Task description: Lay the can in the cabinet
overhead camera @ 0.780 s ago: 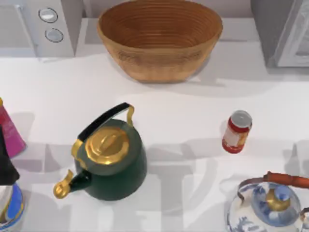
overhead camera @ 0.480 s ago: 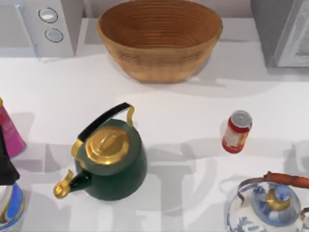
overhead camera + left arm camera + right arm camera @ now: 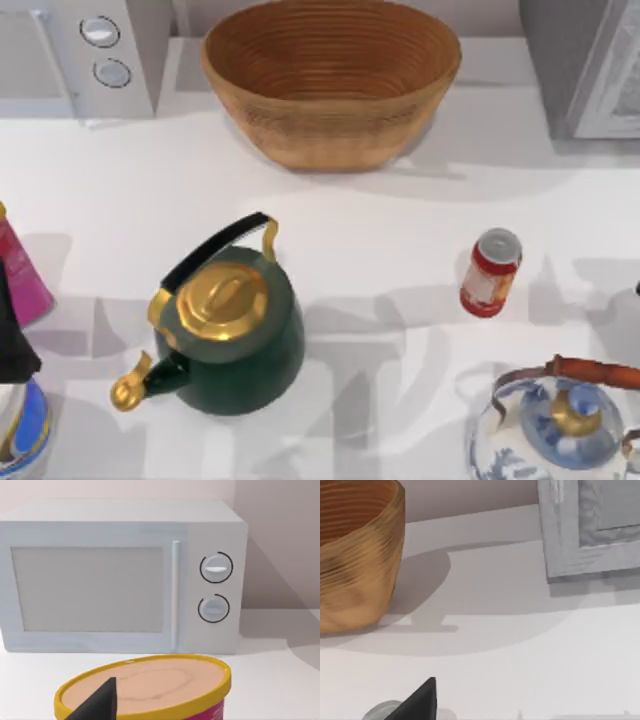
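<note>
The can (image 3: 490,272), red with a cream label and a silver lid, stands upright on the white table right of centre. The cabinet (image 3: 590,70), grey with a white framed-panel door (image 3: 592,527), sits at the back right corner. A dark sliver of my right arm (image 3: 637,290) shows at the table's right edge, right of the can and apart from it. A black part of my right gripper (image 3: 420,700) hangs over the table in front of the cabinet. My left arm (image 3: 10,335) is parked at the far left, its gripper (image 3: 100,702) above a yellow-rimmed tub.
A woven basket (image 3: 330,80) stands at the back centre and a pale microwave (image 3: 80,50) with two dials at the back left. A green and gold kettle (image 3: 225,330) is left of centre, a blue-and-white kettle (image 3: 560,425) at the front right, and a pink tub (image 3: 20,280) at the left edge.
New shadows have spread over the table to the right of the can, and a dark bit of my right arm has come in at the right edge. The can has not moved.
</note>
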Motion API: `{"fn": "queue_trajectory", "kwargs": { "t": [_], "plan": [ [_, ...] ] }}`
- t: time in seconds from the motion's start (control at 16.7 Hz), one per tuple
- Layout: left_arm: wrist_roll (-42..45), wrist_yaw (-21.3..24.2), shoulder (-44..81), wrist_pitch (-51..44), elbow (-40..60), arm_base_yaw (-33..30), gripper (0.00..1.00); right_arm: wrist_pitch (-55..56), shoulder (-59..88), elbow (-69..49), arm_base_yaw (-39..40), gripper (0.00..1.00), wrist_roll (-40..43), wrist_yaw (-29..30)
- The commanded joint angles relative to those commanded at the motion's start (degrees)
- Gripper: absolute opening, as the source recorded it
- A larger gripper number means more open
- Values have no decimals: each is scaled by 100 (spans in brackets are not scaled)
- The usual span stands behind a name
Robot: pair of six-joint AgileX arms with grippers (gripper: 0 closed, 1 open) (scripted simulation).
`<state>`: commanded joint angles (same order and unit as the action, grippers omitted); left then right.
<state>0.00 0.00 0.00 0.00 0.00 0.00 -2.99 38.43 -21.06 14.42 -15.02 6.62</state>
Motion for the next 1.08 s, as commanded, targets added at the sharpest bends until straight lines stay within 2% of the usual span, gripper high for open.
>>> {"fn": "queue_trajectory", "kwargs": {
  "t": [0.3,0.54,0.78,1.08],
  "plan": [
    [0,0,0,0,0,0,100,-255,2907,-1433,1080,100,-914,589],
    [0,0,0,0,0,0,100,-669,4484,-2158,1834,100,-1529,1131],
    [0,0,0,0,0,0,100,-1014,5158,-2464,2341,100,-1785,1606],
    [0,0,0,0,0,0,100,-1063,5204,-2476,2410,100,-1803,1677]
  ]
}}
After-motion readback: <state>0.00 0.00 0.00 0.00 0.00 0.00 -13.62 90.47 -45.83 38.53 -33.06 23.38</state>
